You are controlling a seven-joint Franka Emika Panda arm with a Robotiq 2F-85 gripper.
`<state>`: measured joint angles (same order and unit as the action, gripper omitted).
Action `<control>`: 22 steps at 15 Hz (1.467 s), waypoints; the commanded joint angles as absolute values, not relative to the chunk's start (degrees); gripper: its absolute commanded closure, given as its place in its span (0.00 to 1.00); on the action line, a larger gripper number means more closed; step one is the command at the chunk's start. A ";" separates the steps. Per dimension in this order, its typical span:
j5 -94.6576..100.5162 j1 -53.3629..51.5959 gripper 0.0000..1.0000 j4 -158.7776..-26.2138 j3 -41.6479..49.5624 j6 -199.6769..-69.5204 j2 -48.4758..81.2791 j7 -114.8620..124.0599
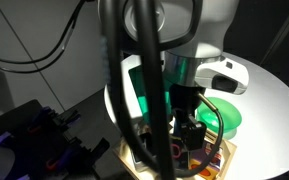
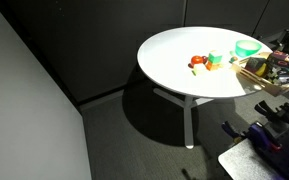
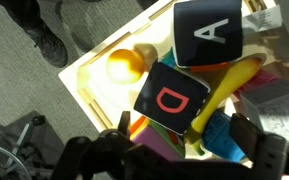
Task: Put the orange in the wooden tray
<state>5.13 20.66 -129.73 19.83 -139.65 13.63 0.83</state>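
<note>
From the wrist: gripper right above the wooden tray. Hangs there with fingers spread wide at the lower edge of the view, pinching nothing.

Inside the tray, in a corner close to the light rim: the orange. Lies apart from both fingers. Just beside it, a black cube marked D, tilted, propped on other toys. Farther along, a black cube marked A. Between the two cubes, a long yellow toy; below that, something blue, shape hard to tell.

In an exterior view: tray at the edge of a round white table, crowded with toys. Just beside it, a green bowl; well apart on the bare tabletop, a few small toys.

In an exterior view: arm across most of the picture, hiding much of the tray. Behind the gripper, the bowl on the white tabletop.

Too small or too hidden to pick out the orange in either exterior view.
</note>
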 commanded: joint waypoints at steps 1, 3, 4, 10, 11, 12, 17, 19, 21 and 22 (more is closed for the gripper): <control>2.02 20.54 0.00 -132.40 18.33 -141.10 9.97 -2.79; 0.63 20.21 0.00 -133.20 17.55 -141.39 8.90 -3.81; -0.38 20.07 0.00 -133.56 17.08 -141.27 8.28 -4.28; -5.29 18.71 0.00 -135.84 15.20 -139.76 4.66 -8.36; -5.05 18.36 0.00 -136.36 15.07 -139.35 4.04 -8.81; -4.21 17.95 0.00 -136.95 15.02 -139.53 3.53 -8.56; 2.45 15.09 0.00 -139.73 14.78 -138.04 1.02 -4.57; 5.22 14.10 0.00 -140.39 14.46 -136.60 0.02 -3.05; 6.25 13.25 0.00 -140.92 13.83 -134.28 -1.48 -2.69; 6.38 12.91 0.00 -141.28 13.50 -133.43 -2.29 -2.76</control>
